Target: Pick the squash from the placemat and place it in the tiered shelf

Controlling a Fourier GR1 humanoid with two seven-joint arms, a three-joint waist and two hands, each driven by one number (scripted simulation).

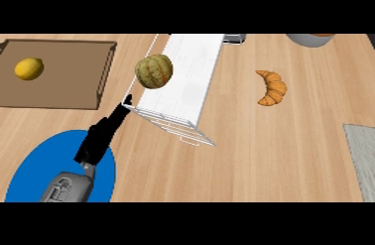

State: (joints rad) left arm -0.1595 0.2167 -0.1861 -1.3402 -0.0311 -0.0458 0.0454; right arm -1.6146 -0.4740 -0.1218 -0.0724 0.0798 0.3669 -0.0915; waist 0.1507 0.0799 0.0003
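Squash is sitting at the left edge of the white tiered shelf, at about one o'clock from the blue placemat, apparently already delivered. The left hand is reaching just below it with fingers straight and holding nothing, seemingly having let go; the right hand is not showing, and no writing is legible.

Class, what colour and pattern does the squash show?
The squash is tan-green with darker lengthwise stripes, seen in the head view.
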